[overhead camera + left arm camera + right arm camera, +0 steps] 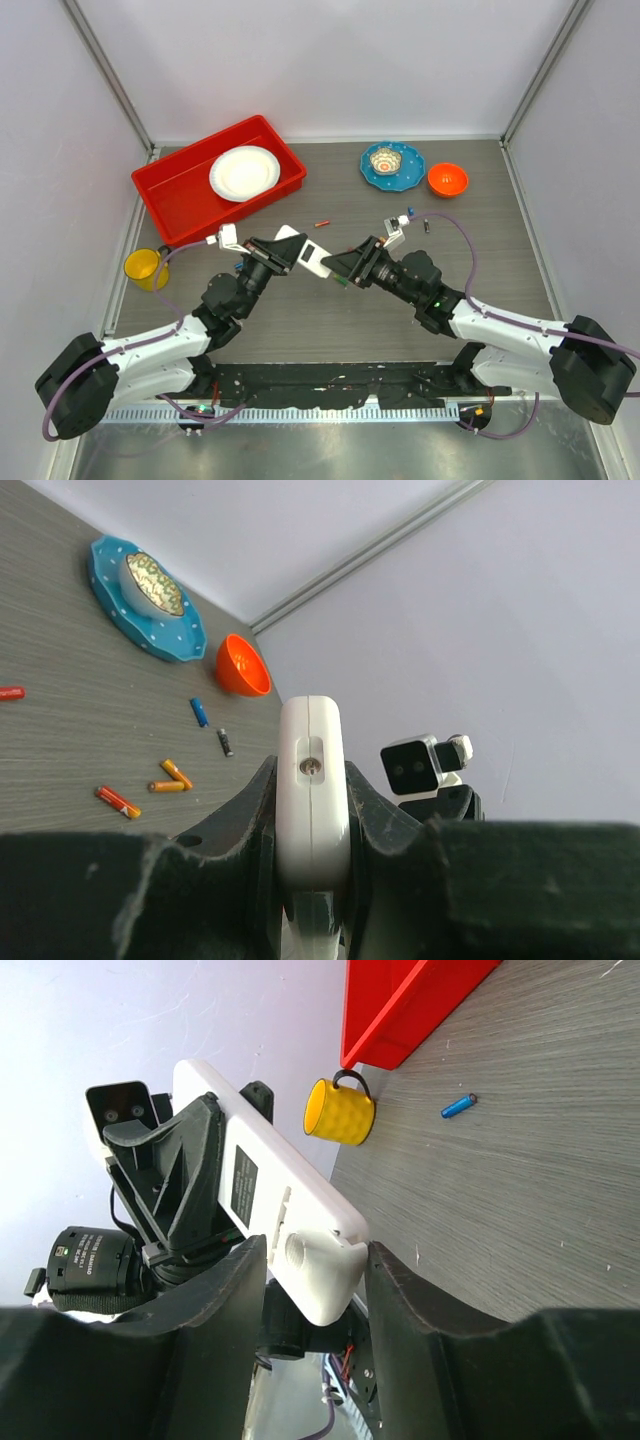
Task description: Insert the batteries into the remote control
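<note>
Mid-frame in the overhead view, the left claw (292,250) clamps tight on the white remote (312,257), likely steadying it aloft for the right claw (312,1250), whose jaws stand apart astride its end, while the batteries (322,222) lie loose on the table (300,320) below.

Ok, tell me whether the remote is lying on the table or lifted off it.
Lifted: the left fingers clamp the remote in mid-air above the table.
</note>
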Motion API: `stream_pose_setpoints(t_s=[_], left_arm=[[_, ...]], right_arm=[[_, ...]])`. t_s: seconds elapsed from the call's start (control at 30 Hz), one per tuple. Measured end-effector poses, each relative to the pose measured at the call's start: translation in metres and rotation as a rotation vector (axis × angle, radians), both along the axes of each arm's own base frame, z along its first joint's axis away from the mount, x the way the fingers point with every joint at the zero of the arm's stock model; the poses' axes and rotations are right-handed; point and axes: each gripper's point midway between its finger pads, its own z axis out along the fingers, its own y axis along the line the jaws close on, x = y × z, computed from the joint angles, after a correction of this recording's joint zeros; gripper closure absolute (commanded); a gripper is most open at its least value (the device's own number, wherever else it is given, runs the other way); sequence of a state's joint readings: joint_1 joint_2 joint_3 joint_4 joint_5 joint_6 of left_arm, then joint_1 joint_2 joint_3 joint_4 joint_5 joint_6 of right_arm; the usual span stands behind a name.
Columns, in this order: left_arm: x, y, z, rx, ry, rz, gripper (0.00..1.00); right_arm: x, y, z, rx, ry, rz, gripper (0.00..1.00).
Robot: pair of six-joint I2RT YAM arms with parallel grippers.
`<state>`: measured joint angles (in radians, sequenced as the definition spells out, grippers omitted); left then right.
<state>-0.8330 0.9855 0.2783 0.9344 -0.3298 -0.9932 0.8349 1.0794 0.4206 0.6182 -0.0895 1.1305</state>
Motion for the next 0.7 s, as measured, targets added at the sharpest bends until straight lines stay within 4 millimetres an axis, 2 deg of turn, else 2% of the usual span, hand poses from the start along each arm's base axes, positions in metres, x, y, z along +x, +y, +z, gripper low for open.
stream_pose_setpoints(t_s=[0.23, 0.53, 0.7], left_arm=[[-0.0002, 0.0003, 0.0020, -0.011, -0.003, 0.000, 1.00], [-0.0002, 0.0009, 0.0039, -0.030, 0.000, 0.001, 1.00], [-0.0002, 0.0010, 0.0045, -0.035, 0.001, 0.001, 1.00]], right_arm=[[-0.0001, -0.0016, -0.0030, -0.013, 0.008, -0.003, 0.62], [0.0004, -0.0029, -0.0017, -0.009, 0.006, -0.007, 0.80], [-0.0015, -0.0049, -0.0010, -0.004, 0.003, -0.007, 0.83]])
